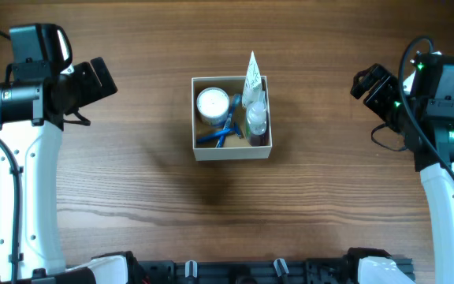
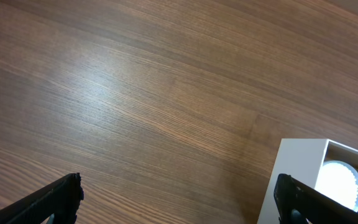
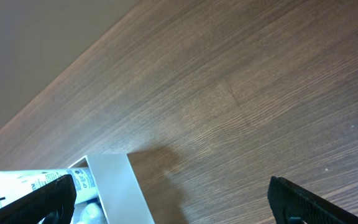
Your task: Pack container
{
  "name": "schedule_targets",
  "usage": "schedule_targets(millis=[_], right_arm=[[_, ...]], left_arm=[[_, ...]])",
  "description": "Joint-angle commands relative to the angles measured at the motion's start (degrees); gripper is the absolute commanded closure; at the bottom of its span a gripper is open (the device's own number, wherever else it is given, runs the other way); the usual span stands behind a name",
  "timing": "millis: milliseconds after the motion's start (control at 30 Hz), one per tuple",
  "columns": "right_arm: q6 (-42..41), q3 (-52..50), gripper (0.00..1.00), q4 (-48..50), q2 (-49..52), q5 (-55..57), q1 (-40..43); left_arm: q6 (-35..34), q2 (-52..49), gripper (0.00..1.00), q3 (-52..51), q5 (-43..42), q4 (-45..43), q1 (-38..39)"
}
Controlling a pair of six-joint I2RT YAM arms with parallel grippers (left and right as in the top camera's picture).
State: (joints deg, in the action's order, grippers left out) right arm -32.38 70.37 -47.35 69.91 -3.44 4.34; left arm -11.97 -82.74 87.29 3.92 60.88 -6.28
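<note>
The container sits in the middle of the desk, well apart from both arms. It holds a white-lidded jar, two blue razors, a tube and a small bottle that is hard to make out. The left claw and right claw both gape wide, their fingertips in view.

The dark brown wooden counter fills the overhead view, its grain running from 9 to 3 o'clock. In the right wrist view, beyond its edge at 10 o'clock, is a plain grey-brown surface; wall or floor, I cannot tell. Light is soft, even.
</note>
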Motion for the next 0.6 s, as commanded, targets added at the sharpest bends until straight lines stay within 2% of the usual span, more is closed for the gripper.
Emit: schedule_targets(millis=[0, 100, 267, 567], right_arm=[[-0.8, 1.0, 0.00, 0.2, 0.0, -0.7, 0.0], [-0.4, 1.0, 0.00, 0.2, 0.0, -0.2, 0.0], [-0.6, 0.9, 0.00, -0.9, -1.7, 11.5, 0.0], [1.1, -1.2, 0.00, -2.7, -15.6, 14.3, 0.0]], left_arm=[[-0.9, -0.3, 0.01, 0.0, -0.9, -0.2, -0.3], [-0.9, -0.3, 0.00, 0.0, -0.9, -0.2, -0.3], [-0.9, -0.3, 0.00, 0.0, -0.9, -0.2, -0.3], [-0.9, -0.3, 0.00, 0.0, -0.9, -0.2, -0.3]])
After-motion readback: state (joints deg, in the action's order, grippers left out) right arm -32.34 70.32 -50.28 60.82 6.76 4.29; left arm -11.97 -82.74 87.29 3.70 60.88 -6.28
